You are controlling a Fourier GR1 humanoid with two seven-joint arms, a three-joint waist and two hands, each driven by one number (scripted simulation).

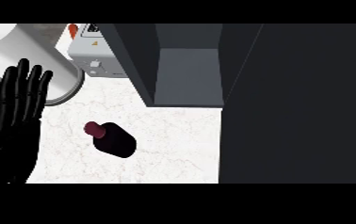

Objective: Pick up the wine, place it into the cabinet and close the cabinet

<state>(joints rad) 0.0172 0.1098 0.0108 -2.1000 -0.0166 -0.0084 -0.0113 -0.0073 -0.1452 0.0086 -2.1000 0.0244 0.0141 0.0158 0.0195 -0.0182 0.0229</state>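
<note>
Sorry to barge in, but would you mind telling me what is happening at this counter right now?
Nothing is being handled at the moment. The wine bottle stands alone on the white counter, in front of the dark cabinet, whose inside is open to view. The robot's left hand rests open at the left edge, fingers up, clear of the bottle. The right hand is not visible. A grey appliance sits behind.
</note>
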